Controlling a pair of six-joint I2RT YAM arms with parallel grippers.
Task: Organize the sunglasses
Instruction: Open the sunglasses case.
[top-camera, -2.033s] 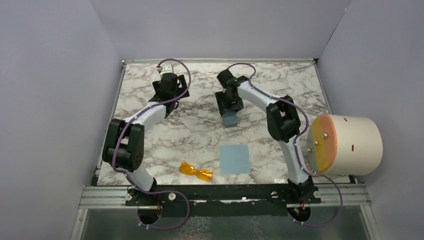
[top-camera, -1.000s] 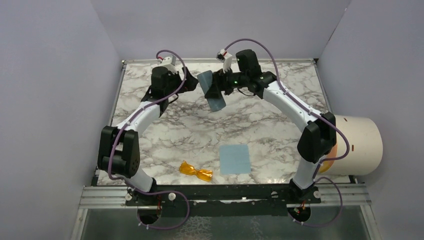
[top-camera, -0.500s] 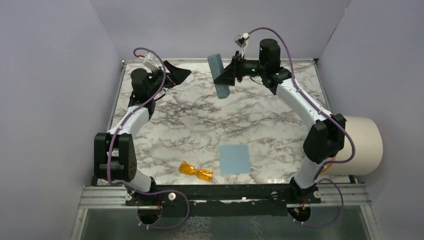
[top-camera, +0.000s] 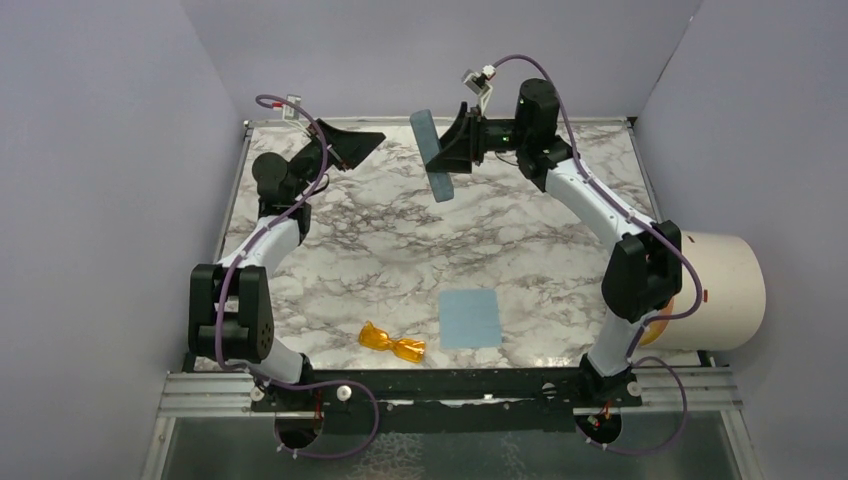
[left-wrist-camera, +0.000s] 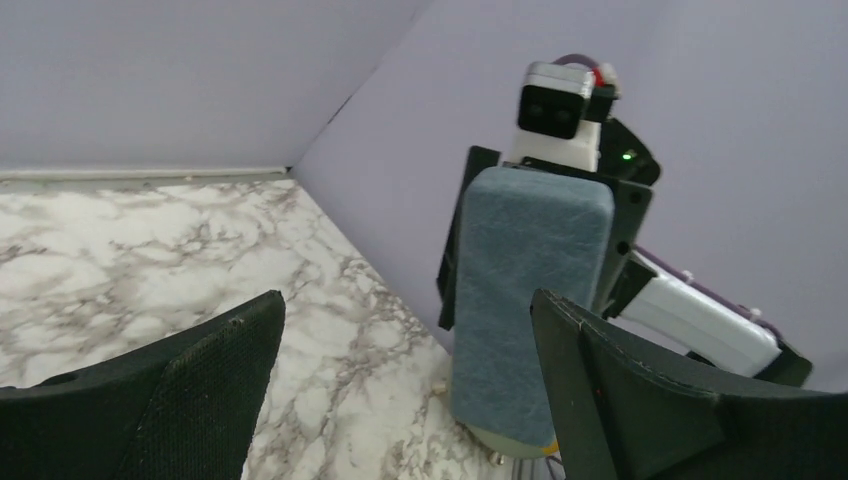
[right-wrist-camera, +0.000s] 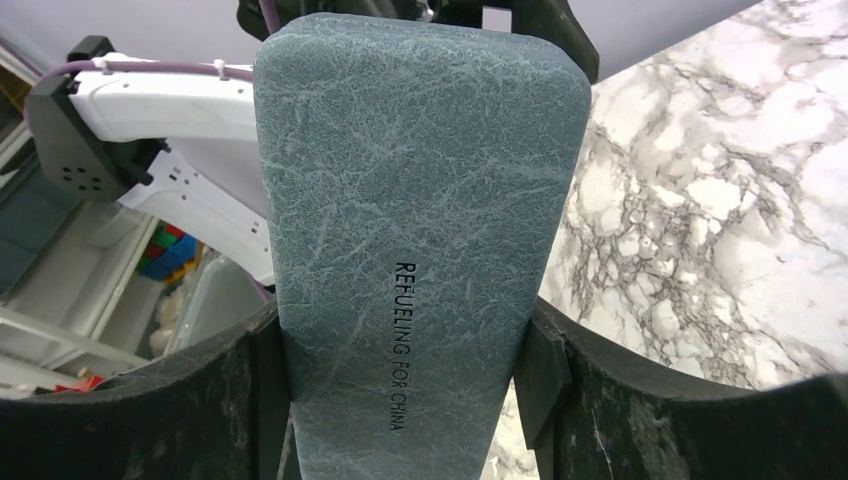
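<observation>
The right gripper (top-camera: 452, 143) is seen partly closed across the width of the blue-grey case (right-wrist-camera: 410, 230); the case is held clear of the table (top-camera: 380, 240), long axis roughly upright and slightly tilted, and it looks shut, though no seam is shown. The left gripper (top-camera: 358, 143) is spread wide and holds nothing; it is raised and aimed at the case, which sits just ahead of its fingertips, not touching.

The sunglasses (top-camera: 392, 343) are found well apart from both grippers, far back toward the arm bases and down on the table; they are folded, lying flat, nearer the left arm's side. A light blue cloth (top-camera: 469, 318) lies just beside them on the right arm's side, not touching.

The sunglasses are judged light and thin; the plastic is probably stiff but brittle at the hinges, and the lenses smooth, slippery and easily scratched. A hold across the bridge or the middle of the folded frame is judged best, with light squeeze; the lens faces are better avoided. As they lie low, the fingers would need to be brought nearly flush to the table.

The table is marble-patterned, hard and apparently slick, so sliding under a push is likely. The cell is closed by lilac walls on three sides, close behind both grippers; a white cylinder (top-camera: 715, 290) is noted beside the right arm's elbow.
</observation>
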